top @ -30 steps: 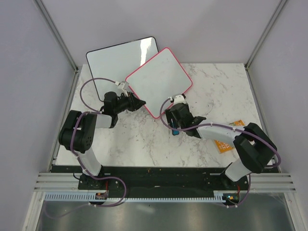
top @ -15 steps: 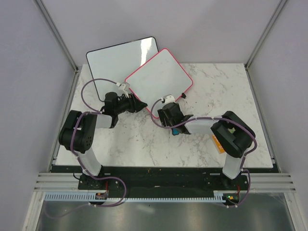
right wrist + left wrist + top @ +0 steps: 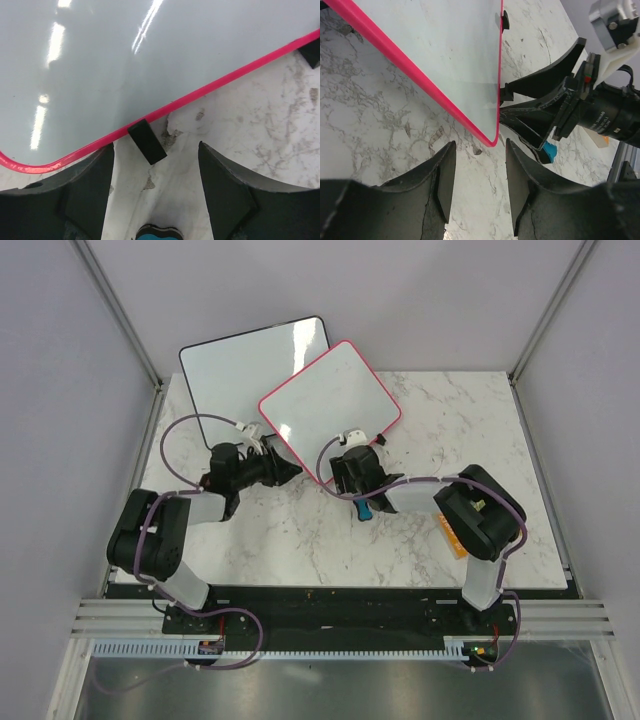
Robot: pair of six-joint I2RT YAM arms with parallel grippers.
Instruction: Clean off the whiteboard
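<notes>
L gripper (image 3: 479, 150) open, empty, whiteboard (image 3: 330, 405) corner just ahead. R gripper (image 3: 155, 150) open, board edge ahead. No writing visible: prob. wrap-up. Next: back off w/o nudging board.

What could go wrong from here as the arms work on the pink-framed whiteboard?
The left gripper and right gripper both stand open at the whiteboard's near corner, close together, so they might collide. Neither grips the whiteboard, which overlaps the black-framed board, so a push could slide it rather than wipe it.
</notes>
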